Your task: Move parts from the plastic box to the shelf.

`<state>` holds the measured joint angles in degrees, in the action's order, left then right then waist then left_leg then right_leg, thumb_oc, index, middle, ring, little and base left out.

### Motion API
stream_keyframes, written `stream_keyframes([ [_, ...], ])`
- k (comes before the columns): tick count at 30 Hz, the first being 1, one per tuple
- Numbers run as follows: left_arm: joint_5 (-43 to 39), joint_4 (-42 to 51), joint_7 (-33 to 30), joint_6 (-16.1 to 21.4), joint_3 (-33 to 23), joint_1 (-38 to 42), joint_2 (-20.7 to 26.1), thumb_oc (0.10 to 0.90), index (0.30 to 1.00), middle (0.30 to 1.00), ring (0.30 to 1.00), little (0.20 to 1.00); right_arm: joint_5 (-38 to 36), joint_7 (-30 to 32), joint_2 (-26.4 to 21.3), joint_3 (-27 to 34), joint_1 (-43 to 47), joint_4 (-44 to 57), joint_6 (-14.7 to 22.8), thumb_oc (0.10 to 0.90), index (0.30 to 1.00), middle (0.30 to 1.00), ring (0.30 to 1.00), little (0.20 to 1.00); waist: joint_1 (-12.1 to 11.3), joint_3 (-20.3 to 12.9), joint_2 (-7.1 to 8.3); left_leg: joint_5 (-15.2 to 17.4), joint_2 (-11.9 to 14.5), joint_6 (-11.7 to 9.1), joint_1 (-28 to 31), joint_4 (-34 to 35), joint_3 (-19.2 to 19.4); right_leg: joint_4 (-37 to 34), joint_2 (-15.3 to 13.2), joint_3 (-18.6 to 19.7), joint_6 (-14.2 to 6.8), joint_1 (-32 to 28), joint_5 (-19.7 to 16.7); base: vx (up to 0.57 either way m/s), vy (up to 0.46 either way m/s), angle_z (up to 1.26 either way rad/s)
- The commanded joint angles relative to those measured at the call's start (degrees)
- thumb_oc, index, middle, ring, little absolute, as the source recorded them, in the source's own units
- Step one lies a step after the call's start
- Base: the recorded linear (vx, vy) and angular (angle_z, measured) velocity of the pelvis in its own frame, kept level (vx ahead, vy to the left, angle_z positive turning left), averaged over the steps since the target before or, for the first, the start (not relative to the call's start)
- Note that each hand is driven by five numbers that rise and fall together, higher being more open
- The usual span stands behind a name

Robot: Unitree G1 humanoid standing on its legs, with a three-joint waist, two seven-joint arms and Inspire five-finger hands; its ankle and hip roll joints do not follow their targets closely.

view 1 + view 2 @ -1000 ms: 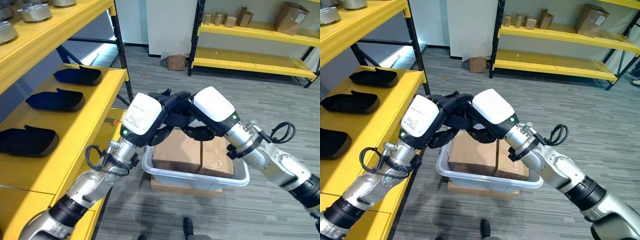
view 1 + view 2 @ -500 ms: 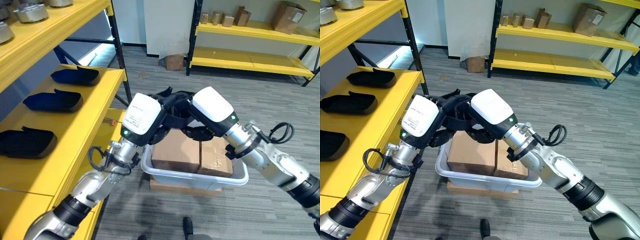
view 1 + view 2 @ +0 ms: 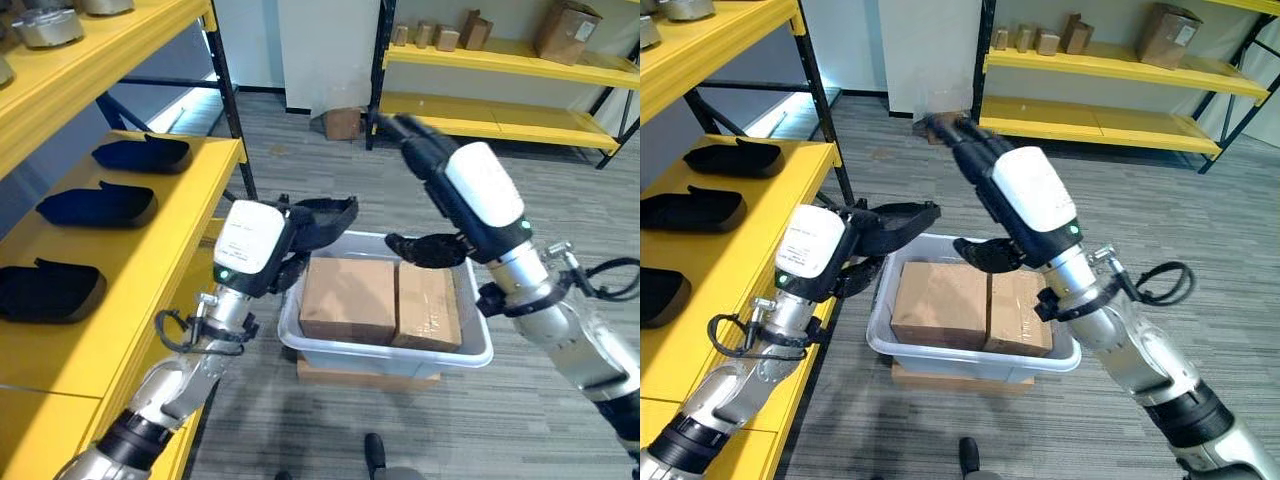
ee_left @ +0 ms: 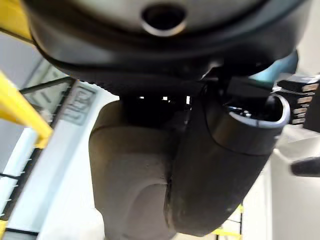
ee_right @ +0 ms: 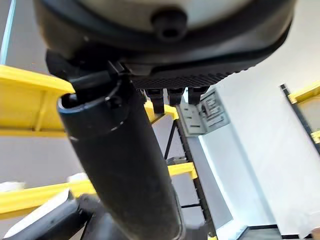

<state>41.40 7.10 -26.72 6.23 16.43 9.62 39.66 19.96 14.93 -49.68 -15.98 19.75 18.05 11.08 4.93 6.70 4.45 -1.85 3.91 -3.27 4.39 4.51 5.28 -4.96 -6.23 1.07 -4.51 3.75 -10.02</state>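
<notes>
Translucent plastic box (image 3: 484,352): grey-white tub, rounded rim, on the floor, sitting on a flat brown cardboard slab (image 3: 365,374).
Parts in box: two brown cardboard cartons side by side, touching. Left carton (image 3: 345,297) plain matte; right carton (image 3: 428,305) shows glossy tape on top. Both are inside the tub, tops about level with the rim.
Left hand (image 3: 318,222): dark, fingers closed, holding a black moulded tray. Hovers over the tub's left edge, above the left carton, not touching it.
Right hand (image 3: 425,160): dark, raised well above the tub, fingers extended toward the far side of the room, thumb (image 3: 428,249) sticking out lower down over the back of the tub. Holding nothing.
Left wrist view: close-up of the hand's own dark casing (image 4: 220,185) with a pale rounded cover (image 4: 131,175) beside it.
Right wrist view: the thumb as a smooth black cylinder (image 5: 122,170), yellow beams behind it.
Near shelf (image 3: 150,260): yellow painted steel deck, black uprights, on robot's left. Three black shallow moulded trays (image 3: 98,204) in a row on it, rounded oblong, matte.
Upper deck (image 3: 90,55): round grey metal castings (image 3: 42,26) at its edge.
Far shelving (image 3: 500,68): yellow, same style, small cardboard boxes (image 3: 565,30) on top level.
Floor (image 3: 300,175): grey striped carpet; small brown box (image 3: 342,122) by the white wall.
</notes>
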Motion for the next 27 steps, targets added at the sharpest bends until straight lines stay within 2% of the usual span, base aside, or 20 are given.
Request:
stream_keyframes([
  [1,0.5,2.6,-5.8,1.7,-4.0,5.3,1.9,0.400,0.300,0.300,0.300,0.300,-4.2,4.9,1.6,6.8,-0.5,6.0,3.5,0.900,1.000,1.000,1.000,1.000,0.6,-6.9,-0.38,2.4,3.8,-0.7,-0.7,0.5,-3.2,4.1,-5.7,0.3,-5.9,-2.0,5.8,0.00,0.000,0.00],
  [10,0.6,2.9,-5.8,1.8,-6.9,1.4,2.1,0.400,0.300,0.300,0.300,0.300,-5.1,5.4,3.2,12.8,-8.1,9.2,4.5,0.900,1.000,1.000,1.000,1.000,1.5,-7.1,-0.68,2.4,3.9,-0.8,-0.8,0.5,-2.7,3.8,-5.6,0.7,-6.0,-1.6,5.5,0.00,-0.004,-0.02],
  [16,0.0,3.7,-5.8,2.2,-9.6,-2.1,2.1,0.400,0.300,0.300,0.300,0.300,-8.1,4.7,7.2,15.0,-14.3,8.1,4.8,0.900,1.000,1.000,1.000,1.000,1.8,-7.0,-0.98,2.3,3.9,-0.9,-0.8,0.5,-2.4,3.8,-5.4,1.1,-5.9,-1.3,5.5,-0.01,-0.011,-0.04],
  [21,-0.7,6.3,-6.7,2.7,-15.1,-7.6,2.3,0.400,0.300,0.300,0.300,0.300,-10.7,3.9,12.0,15.4,-19.3,6.5,5.2,0.900,1.000,1.000,1.000,1.000,1.5,-6.5,-2.17,2.0,4.2,-0.9,-0.7,0.5,-2.7,4.9,-4.9,1.4,-5.5,-1.0,6.4,-0.01,-0.041,-0.09],
  [27,-1.0,8.1,-8.2,2.8,-18.9,-12.0,2.8,0.400,0.300,0.300,0.300,0.300,-10.1,4.4,13.3,13.5,-18.9,5.3,5.4,0.900,1.000,1.000,1.000,1.000,0.8,-6.3,-3.74,1.2,5.3,-1.4,-0.1,0.5,-3.6,7.1,-3.5,1.4,-4.5,-1.2,8.5,-0.02,-0.080,0.02],
])
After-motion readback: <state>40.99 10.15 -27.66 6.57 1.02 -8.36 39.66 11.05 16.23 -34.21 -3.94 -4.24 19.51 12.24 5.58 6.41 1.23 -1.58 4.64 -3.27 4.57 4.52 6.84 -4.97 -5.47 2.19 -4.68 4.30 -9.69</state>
